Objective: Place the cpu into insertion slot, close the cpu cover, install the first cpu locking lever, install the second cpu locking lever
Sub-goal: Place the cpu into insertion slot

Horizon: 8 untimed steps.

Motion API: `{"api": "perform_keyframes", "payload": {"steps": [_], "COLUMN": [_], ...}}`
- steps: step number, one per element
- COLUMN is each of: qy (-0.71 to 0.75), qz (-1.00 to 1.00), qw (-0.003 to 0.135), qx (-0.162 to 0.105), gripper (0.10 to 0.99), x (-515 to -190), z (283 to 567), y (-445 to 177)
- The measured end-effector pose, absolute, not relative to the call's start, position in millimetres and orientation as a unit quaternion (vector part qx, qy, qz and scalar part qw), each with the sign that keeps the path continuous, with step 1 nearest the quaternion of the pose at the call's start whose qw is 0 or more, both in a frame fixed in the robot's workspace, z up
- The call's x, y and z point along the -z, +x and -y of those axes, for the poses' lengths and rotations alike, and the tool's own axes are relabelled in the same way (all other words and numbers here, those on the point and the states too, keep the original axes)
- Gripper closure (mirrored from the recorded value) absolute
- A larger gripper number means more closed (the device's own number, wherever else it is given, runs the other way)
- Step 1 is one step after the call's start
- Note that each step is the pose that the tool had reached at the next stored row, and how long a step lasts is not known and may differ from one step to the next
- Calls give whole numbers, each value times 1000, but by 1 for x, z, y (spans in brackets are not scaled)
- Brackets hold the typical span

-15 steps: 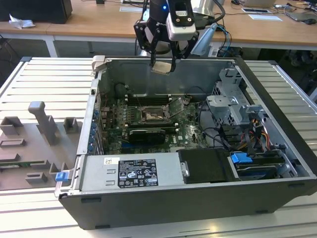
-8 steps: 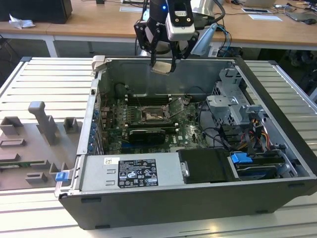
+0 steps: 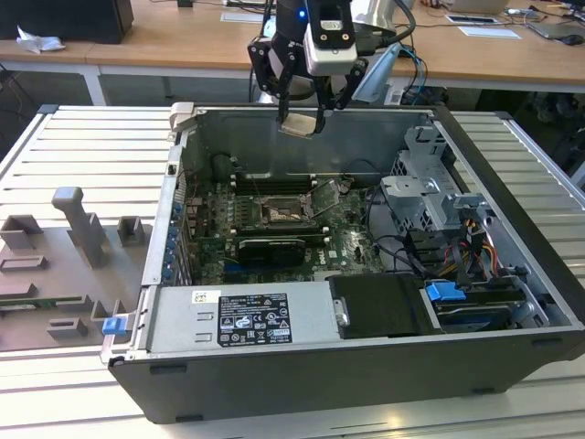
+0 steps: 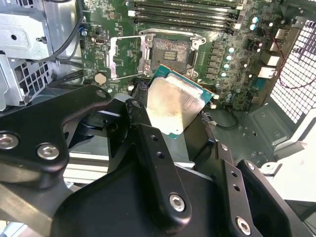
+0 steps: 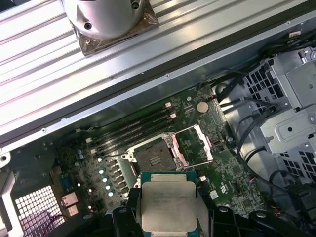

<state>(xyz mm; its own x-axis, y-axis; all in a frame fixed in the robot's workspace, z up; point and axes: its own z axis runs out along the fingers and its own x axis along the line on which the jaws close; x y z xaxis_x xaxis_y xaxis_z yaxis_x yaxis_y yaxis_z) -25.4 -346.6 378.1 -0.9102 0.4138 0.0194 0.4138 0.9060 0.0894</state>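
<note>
My gripper [image 3: 302,117] hangs above the open computer case, shut on the cpu [image 3: 297,126]. The cpu is a flat square chip with a pale metal top; it sits between the black fingers in both wrist views [image 4: 173,103] [image 5: 168,205]. Below it on the green motherboard lies the insertion slot [image 3: 277,212] [image 4: 170,52] [image 5: 154,159], a dark square socket with a silver rim and nothing in it. Beside the socket the cpu cover [image 3: 322,197] [image 4: 127,57] [image 5: 195,145] stands swung open. The chip is well above the board and touches nothing else.
Long black memory slots [image 4: 182,12] run beside the socket. A black expansion card [image 3: 271,249] and the power supply [image 3: 238,315] lie nearer the exterior view's front. A metal drive cage [image 3: 430,183] with cables fills the case's right. Grey fixtures [image 3: 82,224] stand left of the case.
</note>
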Motion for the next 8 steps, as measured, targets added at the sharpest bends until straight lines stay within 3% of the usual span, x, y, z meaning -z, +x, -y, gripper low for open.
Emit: {"api": "perform_keyframes", "payload": {"steps": [8], "qy": [225], "qz": [-973], "qw": [1], "qx": [-46], "gripper": [549], "x": [-378], "z": [347], "y": [-25]}}
